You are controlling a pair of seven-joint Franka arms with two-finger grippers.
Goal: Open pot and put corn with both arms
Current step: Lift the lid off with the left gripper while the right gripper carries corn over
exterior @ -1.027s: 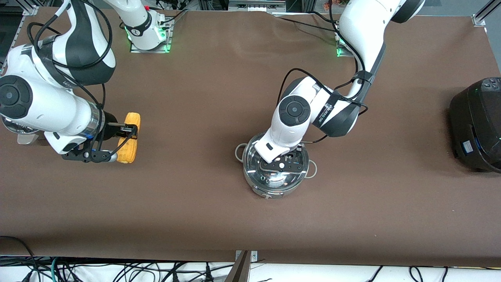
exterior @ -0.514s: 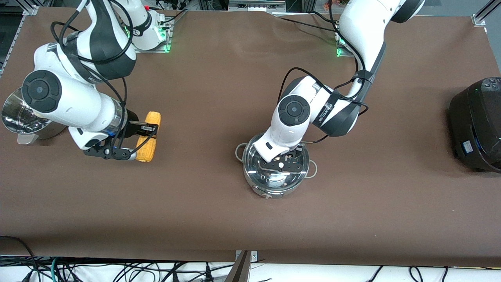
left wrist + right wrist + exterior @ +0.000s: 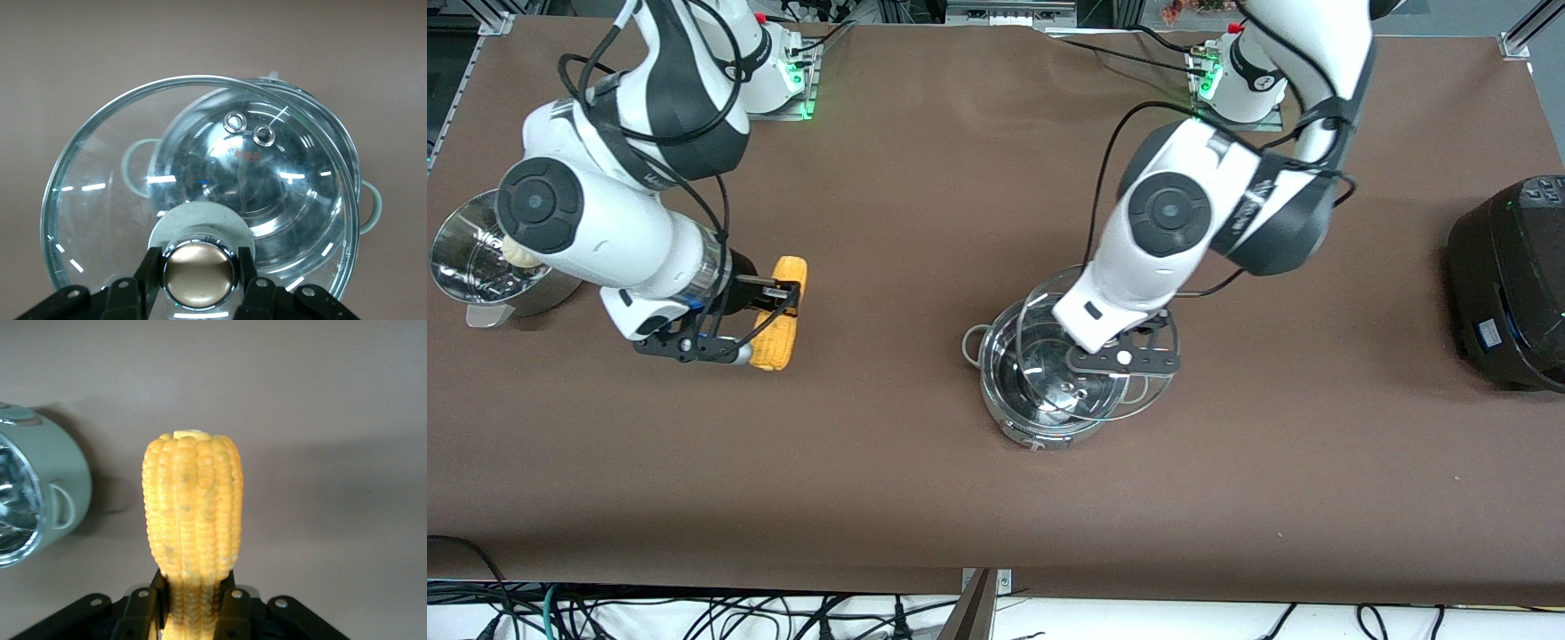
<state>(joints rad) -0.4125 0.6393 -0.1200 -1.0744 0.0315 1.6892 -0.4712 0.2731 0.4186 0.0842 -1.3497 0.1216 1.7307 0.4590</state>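
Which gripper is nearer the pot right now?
Left. The left gripper hangs over the pot, holding the glass lid by its knob. The right gripper holds the corn, toward the right arm's end.

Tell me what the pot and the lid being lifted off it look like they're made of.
The pot: seemingly polished stainless steel, mirror-bright with sharp reflections inside; its loop handles look pale and matte, perhaps plastic or silicone. The lid, held by the left gripper over the pot: apparently clear glass, since the pot shows through it, with a metal rim band and a shiny metallic knob on a white collar.
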